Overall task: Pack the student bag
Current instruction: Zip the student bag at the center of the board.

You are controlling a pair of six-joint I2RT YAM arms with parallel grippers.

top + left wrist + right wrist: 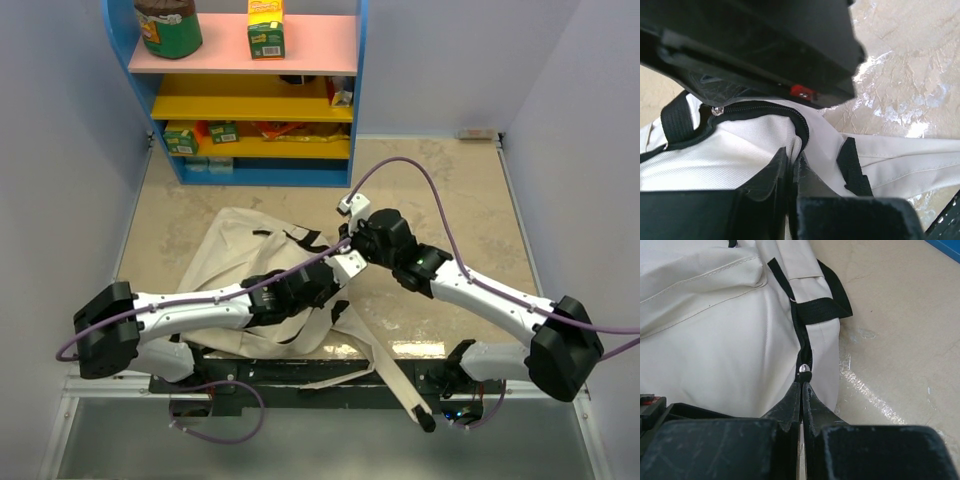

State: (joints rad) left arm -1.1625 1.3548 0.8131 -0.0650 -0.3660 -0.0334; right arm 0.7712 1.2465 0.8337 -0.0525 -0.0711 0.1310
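Note:
The student bag is a large cream canvas bag lying flat in the middle of the table, with a black zip and black strap ends. My left gripper is at the bag's right end, its jaws shut on a fold of cream fabric beside the end of the zip. My right gripper is just above it, shut on the zip pull with its silver slider. The bag fills part of the left wrist view. No books or other items to pack are on the table.
Long beige webbing straps trail from the bag to the near table edge, one ending in a black tip. A blue shelf unit with boxes and a jar stands at the back. Walls close both sides.

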